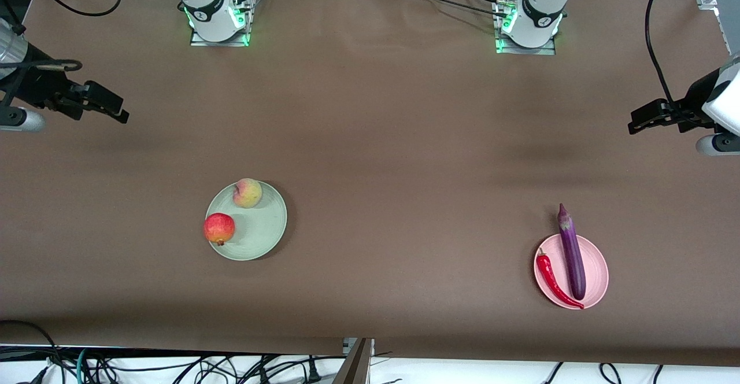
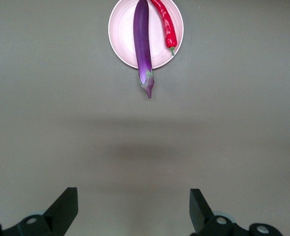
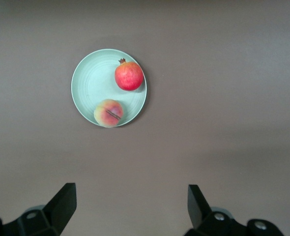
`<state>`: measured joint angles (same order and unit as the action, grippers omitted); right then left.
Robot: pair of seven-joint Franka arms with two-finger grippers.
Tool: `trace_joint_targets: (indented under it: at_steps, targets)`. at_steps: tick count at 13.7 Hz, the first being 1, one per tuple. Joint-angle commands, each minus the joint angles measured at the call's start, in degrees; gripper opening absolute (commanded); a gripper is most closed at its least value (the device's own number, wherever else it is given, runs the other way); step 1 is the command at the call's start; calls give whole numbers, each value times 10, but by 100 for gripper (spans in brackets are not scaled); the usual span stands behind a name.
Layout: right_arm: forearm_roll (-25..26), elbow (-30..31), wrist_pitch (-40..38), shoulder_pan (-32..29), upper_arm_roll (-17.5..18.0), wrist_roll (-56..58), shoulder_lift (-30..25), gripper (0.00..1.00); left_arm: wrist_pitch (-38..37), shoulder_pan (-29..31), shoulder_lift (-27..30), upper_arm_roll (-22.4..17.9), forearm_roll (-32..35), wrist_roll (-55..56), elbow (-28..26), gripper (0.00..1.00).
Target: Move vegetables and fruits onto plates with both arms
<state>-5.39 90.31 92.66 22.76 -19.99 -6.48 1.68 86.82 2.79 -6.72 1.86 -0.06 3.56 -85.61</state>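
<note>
Left gripper (image 1: 636, 124) fingers (image 2: 64, 209) spread, empty, right gripper (image 1: 118, 112) likewise, left arm waiting, right arm moving

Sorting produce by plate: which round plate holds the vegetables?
The pink round plate, toward the left arm's end; it carries the purple eggplant and red chili.

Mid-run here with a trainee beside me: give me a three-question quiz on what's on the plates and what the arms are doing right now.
1. True or false: the eggplant lies wholly inside the pink plate.
2. Which plate carries the peach and the pomegranate?
A. pink plate
B. green plate
C. neither
3. Fill in: the left gripper and the right gripper both have their fingers ____ and hold nothing.

Key:
1. False: its stem end sticks out past the rim over the table, while the chili pepper lies beside it on the plate.
2. B
3. open; each gripper is up over bare table at its own arm's end.
</note>
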Motion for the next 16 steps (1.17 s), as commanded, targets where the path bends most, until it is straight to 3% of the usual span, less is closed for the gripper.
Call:
trace_joint_targets:
  at_steps: [1,16]
  targets:
    - [10,7,-4,-113,108,30,-10,100,-2,4,-6,1,3,4,13,100]
    - [46,-27,-39,-113,109,98,11,100,-2,5,-9,1,4,10,13,100]
